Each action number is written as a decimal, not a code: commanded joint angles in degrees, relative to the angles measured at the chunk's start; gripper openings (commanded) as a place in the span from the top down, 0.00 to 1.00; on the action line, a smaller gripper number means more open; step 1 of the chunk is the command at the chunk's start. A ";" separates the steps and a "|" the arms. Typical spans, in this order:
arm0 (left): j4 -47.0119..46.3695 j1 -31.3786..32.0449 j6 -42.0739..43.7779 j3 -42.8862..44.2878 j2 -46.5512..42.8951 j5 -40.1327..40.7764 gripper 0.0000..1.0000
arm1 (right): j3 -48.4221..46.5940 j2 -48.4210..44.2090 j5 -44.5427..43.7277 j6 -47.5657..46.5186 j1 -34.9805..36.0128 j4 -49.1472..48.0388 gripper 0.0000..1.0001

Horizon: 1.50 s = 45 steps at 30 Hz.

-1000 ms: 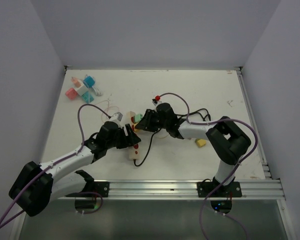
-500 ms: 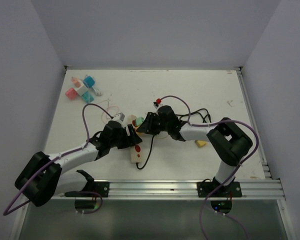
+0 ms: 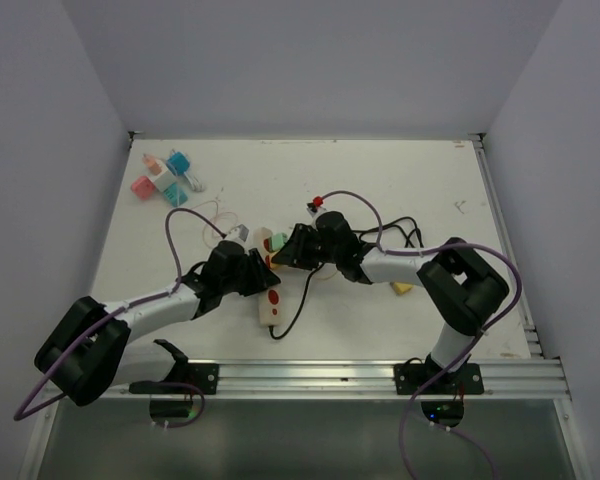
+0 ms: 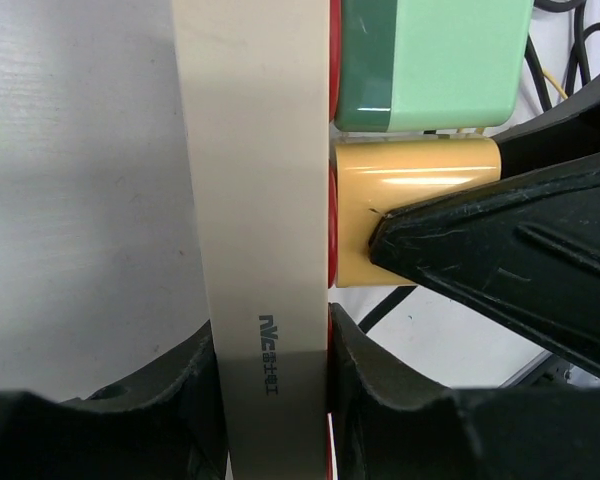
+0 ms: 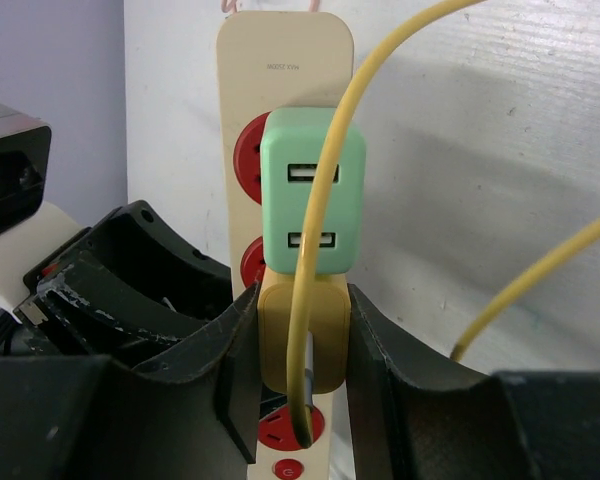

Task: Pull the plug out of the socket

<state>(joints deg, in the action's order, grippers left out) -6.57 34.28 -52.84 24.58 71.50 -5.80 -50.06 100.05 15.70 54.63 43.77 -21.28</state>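
The power strip (image 3: 271, 308) lies on the white counter (image 3: 380, 180), and both arms meet over it. The left jaws are closed to a narrow gap near the middle of the power strip (image 4: 265, 200). One finger (image 4: 100, 420) presses its socket face and the other its back, so the strip is held between them.

The right jaws are also closed to a narrow gap, and they grip the yellow plug (image 5: 330, 340). A black finger (image 5: 140, 330) lies flat against each of its two sides. In the left wrist view the yellow plug (image 4: 380, 175) sits with its base against the red socket face of the strip, so it is fully in the socket, with a finger of the right jaws (image 4: 520, 270) over it.

Just beside the plug, in the next socket toward the far end of the strip, sits a green adapter (image 5: 313, 190), also plugged in. A yellow cable (image 5: 299, 290) runs over the adapter and the plug.

A black cord (image 3: 298, 290) curves on the counter just at the right of the strip. A group of small coloured blocks (image 3: 163, 177) lies well apart from the strip, beyond it and to the left.
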 commanded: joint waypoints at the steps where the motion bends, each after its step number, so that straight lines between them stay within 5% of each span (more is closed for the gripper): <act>1: -3.01 0.52 -0.16 -0.23 -0.40 0.79 1.00 | -0.04 -3.72 0.73 2.23 0.79 -6.67 1.00; 28: 11.93 -1.32 -10.44 -3.92 -2.33 13.27 1.00 | 6.20 -17.52 -0.85 -0.49 -3.95 0.18 1.00; 40: 13.07 -1.41 -6.41 1.26 -5.49 14.33 1.00 | 9.46 -21.03 1.08 -1.10 -5.88 0.53 1.00; 45: 12.20 -1.41 -2.45 3.55 -7.17 13.45 1.00 | 14.28 -24.81 0.90 -2.25 -13.61 5.71 1.00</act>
<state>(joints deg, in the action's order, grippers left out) 7.18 32.77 -59.83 24.62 66.76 6.07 -38.57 79.13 16.32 53.84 34.89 -18.39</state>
